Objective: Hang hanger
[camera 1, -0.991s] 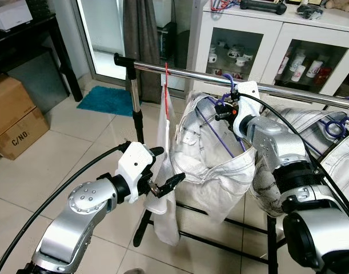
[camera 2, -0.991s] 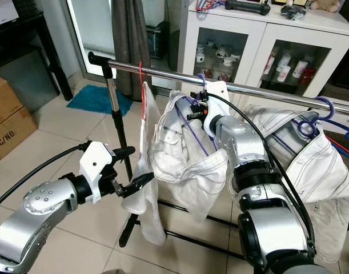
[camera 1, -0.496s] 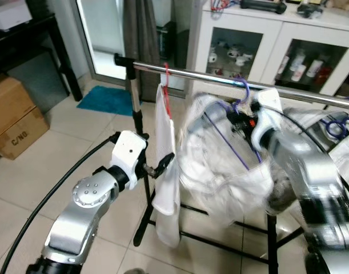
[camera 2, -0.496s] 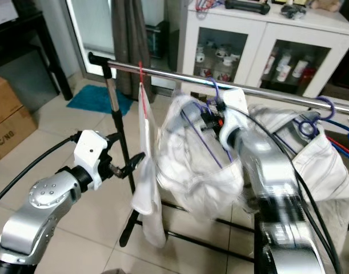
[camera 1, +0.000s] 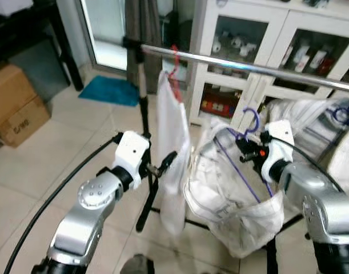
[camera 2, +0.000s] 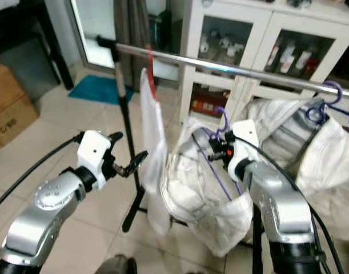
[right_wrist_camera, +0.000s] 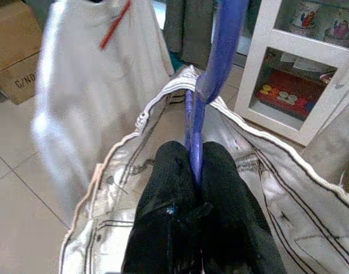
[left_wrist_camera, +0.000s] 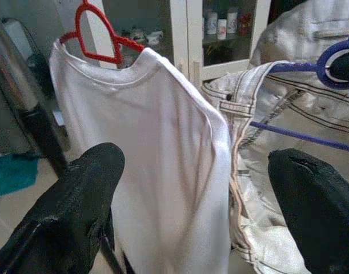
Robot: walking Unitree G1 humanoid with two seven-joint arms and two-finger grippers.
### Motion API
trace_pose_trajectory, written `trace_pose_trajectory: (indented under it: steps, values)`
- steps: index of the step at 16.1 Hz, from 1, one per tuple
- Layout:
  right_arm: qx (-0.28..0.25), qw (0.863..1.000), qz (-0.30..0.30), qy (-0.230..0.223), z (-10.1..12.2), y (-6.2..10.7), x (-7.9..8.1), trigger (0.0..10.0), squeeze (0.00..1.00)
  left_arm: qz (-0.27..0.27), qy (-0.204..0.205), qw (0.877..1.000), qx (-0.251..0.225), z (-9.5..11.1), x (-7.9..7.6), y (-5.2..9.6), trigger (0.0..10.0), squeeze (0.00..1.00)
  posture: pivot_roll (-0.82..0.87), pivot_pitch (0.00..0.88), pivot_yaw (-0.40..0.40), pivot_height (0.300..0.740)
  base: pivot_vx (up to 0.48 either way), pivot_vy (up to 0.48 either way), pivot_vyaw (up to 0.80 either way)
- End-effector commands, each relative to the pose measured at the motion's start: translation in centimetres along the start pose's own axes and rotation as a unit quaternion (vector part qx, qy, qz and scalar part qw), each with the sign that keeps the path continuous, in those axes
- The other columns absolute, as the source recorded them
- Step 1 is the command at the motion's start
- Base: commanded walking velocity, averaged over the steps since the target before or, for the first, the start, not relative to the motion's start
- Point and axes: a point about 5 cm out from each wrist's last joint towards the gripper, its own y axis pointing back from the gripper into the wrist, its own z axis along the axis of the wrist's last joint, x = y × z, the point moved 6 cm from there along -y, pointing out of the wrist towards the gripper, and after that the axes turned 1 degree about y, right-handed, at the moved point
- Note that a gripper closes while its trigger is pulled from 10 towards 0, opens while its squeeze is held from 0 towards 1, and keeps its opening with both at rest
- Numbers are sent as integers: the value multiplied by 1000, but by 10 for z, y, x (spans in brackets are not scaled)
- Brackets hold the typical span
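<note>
1. A chrome clothes rail [camera 1: 265, 69] crossed the scene at the top, carried on a black stand pole [camera 1: 144, 114] over a tiled floor.
2. A pair of pale trousers [camera 1: 234, 211] with dark stitching hung in a loose bag shape below the rail, well apart from it. They looked soft and floppy, and heavy enough to swing and drag the load to one side.
3. A white shirt [camera 1: 173, 142] hung on a red hanger [camera 1: 174, 60] already hooked over the rail, just beside the trousers.
4. The left gripper [camera 1: 160, 166] stood spread wide near the shirt's edge, holding nothing.
5. The right gripper [right_wrist_camera: 195, 171] was pinched tight on the purple hanger [camera 1: 247, 128], its fingers [right_wrist_camera: 168, 188] clamped on the neck just below the hook.
6. The purple hanger carried the trousers, and its hook pointed up, free of the rail and lower than it.
7. The hanger looked thin, stiff and smooth, so it might twist in the grip; the neck seemed the sound place to hold, keeping the hook clear for the rail.
</note>
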Motion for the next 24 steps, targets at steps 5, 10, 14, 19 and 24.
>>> trace_pose_trajectory:
  steps: [5,10,14,19,24]
  values:
    - [-62,998,-16,-3,31,13,-5,0,0,-46,-41,998,12,-3,-5,-20,10000,0,61,0,-26,740,0,0,0]
    - [-84,996,17,-13,43,26,-3,0,0,-70,-69,995,10,0,5,-65,10000,1000,26,0,-21,740,0,0,0]
    - [-90,995,34,-3,50,38,-5,0,0,-140,-56,989,-13,8,-18,-92,10000,1000,-5,0,-10,740,0,0,0]
    - [-99,993,65,4,60,45,5,0,0,-171,-49,984,-10,5,-39,-111,10000,0,-29,0,-2,740,0,0,0]
    - [-113,987,116,4,69,56,24,0,0,-82,-84,993,15,3,-17,-130,10000,0,-47,0,9,740,0,0,0]
